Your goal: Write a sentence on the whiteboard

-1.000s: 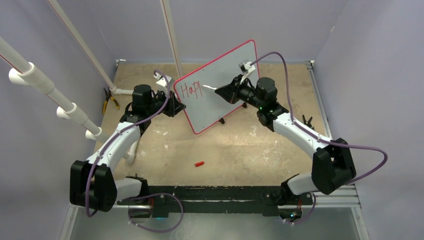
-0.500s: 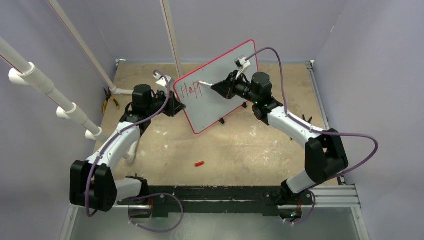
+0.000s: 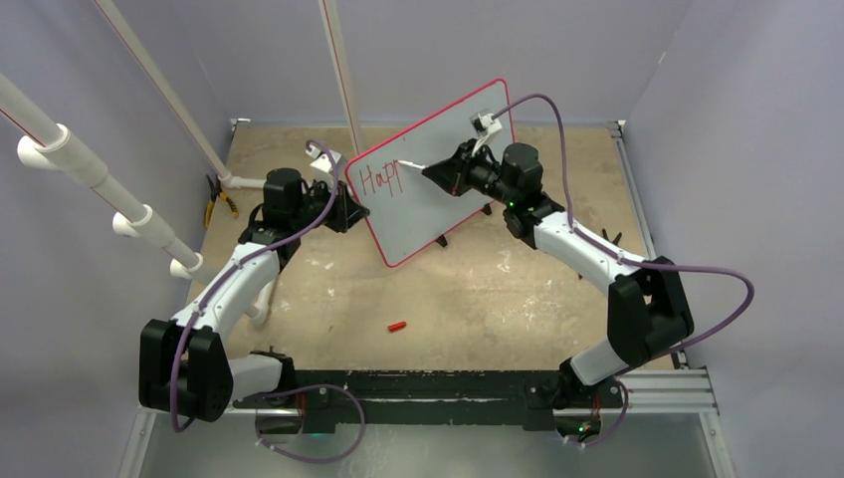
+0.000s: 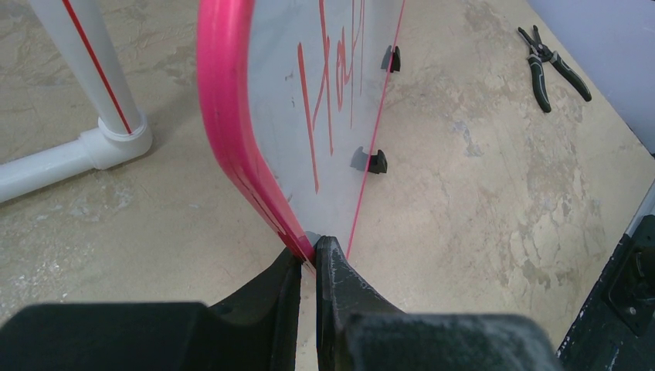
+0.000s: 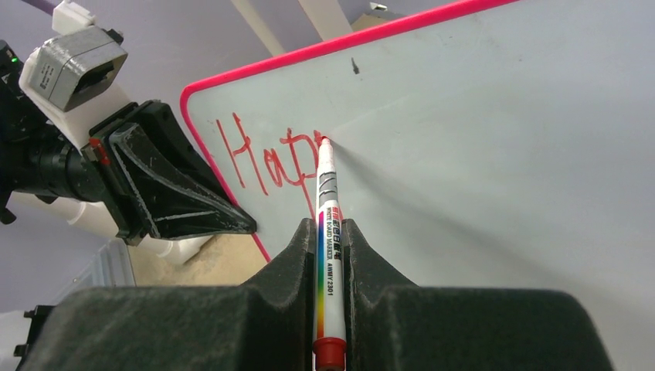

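Note:
The whiteboard [image 3: 450, 214] stands tilted on the table, with a red rim [image 4: 224, 100] and a pale surface [image 5: 502, 154]. The sentence [image 3: 381, 179] is red lettering reading "Hap" plus a further stroke [image 5: 266, 158], also seen edge-on [image 4: 324, 85]. My left gripper [image 3: 350, 211] is shut on the board's lower left rim [image 4: 309, 249]. My right gripper [image 3: 438, 171] is shut [image 5: 330, 224] on a white marker [image 5: 328, 201]. The marker's red tip touches the board at the top of the last stroke.
A red marker cap [image 3: 397, 326] lies on the table in front of the board. Pliers [image 3: 217, 204] lie at the left edge [image 4: 552, 66]. White pipes [image 3: 100, 189] slant in from the left, one base near the board [image 4: 100, 131]. Black feet [image 4: 376, 161] prop the board.
My right arm has shifted left and away from me, carrying the marker tip up to the top of the last stroke. The left arm and the board have not moved.

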`<state>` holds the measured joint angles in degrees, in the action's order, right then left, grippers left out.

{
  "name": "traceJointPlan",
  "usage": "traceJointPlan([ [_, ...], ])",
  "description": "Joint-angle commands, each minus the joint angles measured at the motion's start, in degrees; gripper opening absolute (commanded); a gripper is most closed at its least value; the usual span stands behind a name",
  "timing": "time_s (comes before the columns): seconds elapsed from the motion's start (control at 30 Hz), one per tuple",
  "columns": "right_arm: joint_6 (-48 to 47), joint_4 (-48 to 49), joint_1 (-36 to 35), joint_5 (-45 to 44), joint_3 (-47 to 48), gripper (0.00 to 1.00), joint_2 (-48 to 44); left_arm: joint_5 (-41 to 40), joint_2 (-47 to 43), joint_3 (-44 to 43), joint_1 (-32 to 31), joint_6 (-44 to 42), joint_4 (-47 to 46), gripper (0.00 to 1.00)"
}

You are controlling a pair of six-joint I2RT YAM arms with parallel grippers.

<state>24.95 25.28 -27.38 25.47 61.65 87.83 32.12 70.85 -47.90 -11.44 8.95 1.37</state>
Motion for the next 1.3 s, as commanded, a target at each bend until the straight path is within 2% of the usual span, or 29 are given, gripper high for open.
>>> traceJointPlan([
  [0.0, 0.5, 0.6, 1.5, -3.6, -0.4, 0.00, -1.7, -0.3, -0.2, -1.1, -0.4, -1.3, -2.1, 0.00],
  [0.57, -1.0, 1.3, 1.6, -0.9, -3.8, 0.00, -1.7, -0.1, -0.1, -1.2, -0.5, -1.2, -2.2, 0.00],
  [1.27, -0.7, 2.4, -0.3, 2.3, -2.0, 0.00, -0.5, -0.1, -0.1, -1.3, -0.5, -1.2, -2.2, 0.00],
])
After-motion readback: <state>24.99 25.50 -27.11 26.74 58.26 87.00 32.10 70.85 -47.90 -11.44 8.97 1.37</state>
